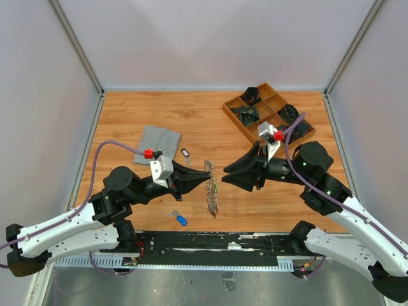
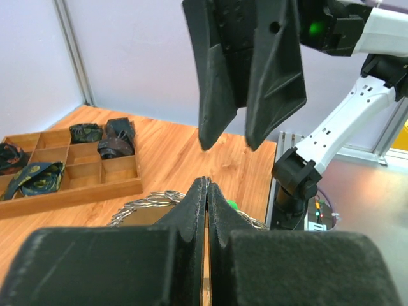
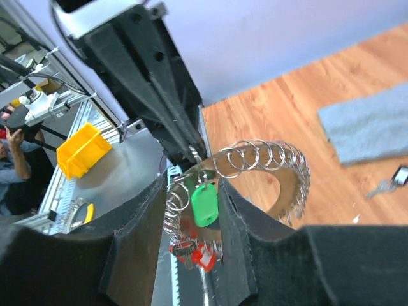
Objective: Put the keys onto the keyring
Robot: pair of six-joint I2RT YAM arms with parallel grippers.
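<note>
Gripping keyring (image 3: pixel 268 153), left fingers (image 2: pixel 191 213) closed, right fingers (image 3: pixel 134 242) parted, short of tag (image 3: pixel 204 203), tray (image 2: pixel 70 194) behind

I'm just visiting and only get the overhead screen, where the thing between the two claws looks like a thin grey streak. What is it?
Observer: The right wrist camera shows a round keyring of coiled wire. Overhead you see it edge-on.
Visitor: Is anything holding it up?
Observer: Yes. The left gripper is shut, and the right wrist camera shows its tips pinching the keyring's wire.
Visitor: And the other claw?
Observer: The right gripper is open, with a green tag on the keyring hanging beyond its fingertips.
</note>
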